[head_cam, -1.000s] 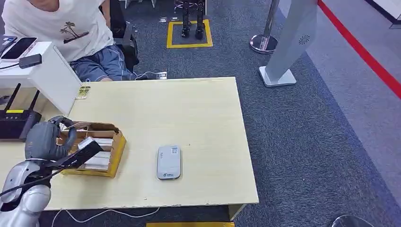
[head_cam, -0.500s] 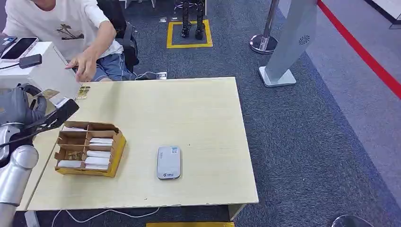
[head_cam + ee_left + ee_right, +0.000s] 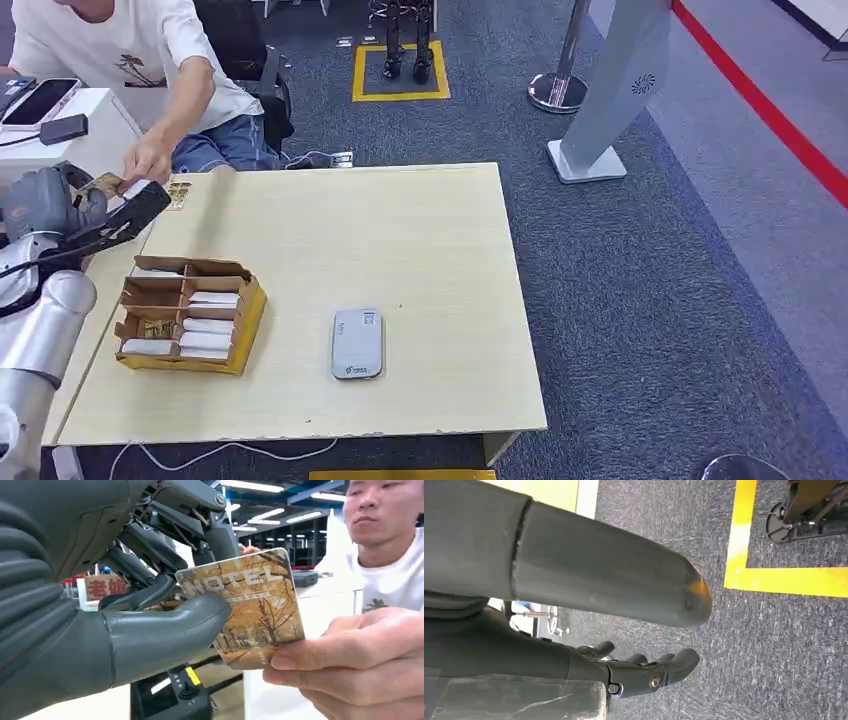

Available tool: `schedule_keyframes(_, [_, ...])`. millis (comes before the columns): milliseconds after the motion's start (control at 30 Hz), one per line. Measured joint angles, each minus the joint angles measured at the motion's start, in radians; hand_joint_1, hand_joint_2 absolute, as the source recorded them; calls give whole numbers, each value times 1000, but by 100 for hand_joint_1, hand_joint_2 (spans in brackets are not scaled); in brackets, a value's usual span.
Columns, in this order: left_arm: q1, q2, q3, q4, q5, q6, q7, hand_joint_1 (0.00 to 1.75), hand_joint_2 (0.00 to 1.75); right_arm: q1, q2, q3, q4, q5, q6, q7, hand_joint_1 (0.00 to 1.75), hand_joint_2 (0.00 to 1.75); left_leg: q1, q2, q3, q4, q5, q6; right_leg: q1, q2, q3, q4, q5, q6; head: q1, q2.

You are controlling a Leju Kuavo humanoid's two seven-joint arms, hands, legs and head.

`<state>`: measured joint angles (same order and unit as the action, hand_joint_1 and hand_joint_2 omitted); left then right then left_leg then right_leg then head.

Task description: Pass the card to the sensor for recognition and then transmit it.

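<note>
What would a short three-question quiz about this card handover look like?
1. True or false: the card lies on the sensor.
2. Who touches the card? A) only the left hand B) the left hand and the person's hand C) nobody
3. Fill in: the word printed on the card is ____.

Key: 1 false; 2 B; 3 HOTEL.

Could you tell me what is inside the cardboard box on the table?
The cardboard box has several compartments holding stacks of white cards and one of patterned cards. What lies beneath the stacks is covered.
</note>
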<state>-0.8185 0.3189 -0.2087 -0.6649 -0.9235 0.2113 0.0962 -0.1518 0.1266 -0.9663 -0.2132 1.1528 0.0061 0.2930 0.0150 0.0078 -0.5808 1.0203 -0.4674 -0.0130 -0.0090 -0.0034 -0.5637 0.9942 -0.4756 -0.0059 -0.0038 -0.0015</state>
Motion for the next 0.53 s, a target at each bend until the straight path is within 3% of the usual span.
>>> schedule_keyframes(67, [-10,-10,0,17,10,1,-10,175,175,0,0,0,0,0,0,-2,0,0,0,0,0,0,0,0,0,0,0,0,0,0,0,0])
schedule_keyframes(100, [-12,-14,0,22,16,1,-15,152,175,0,0,0,0,-1,0,-2,0,0,0,1,0,0,0,0,0,1,0,0,0,0,0,0])
schedule_keyframes(133, [-15,-19,0,29,23,3,-18,152,175,0,0,0,0,-1,-2,-3,0,0,0,1,0,0,0,0,0,1,0,0,0,0,0,0])
schedule_keyframes(167, [-16,-21,0,32,29,12,-24,0,175,0,0,0,0,-1,-3,-4,0,0,0,1,0,0,0,0,0,2,0,0,0,0,0,0])
schedule_keyframes(333, [-16,-35,0,36,54,66,-46,0,175,0,0,0,0,-10,-5,-5,0,0,0,1,0,0,0,0,0,1,-1,0,0,0,0,0])
schedule_keyframes(367, [-16,-37,0,36,57,66,-47,0,0,0,0,0,0,-11,-5,-5,0,0,0,1,0,0,0,0,0,1,-1,0,0,0,0,0])
schedule_keyframes(533, [-15,-45,1,36,65,81,-58,0,0,1,0,0,0,-11,-9,-5,0,0,0,1,0,0,0,0,0,1,-1,0,0,0,0,0])
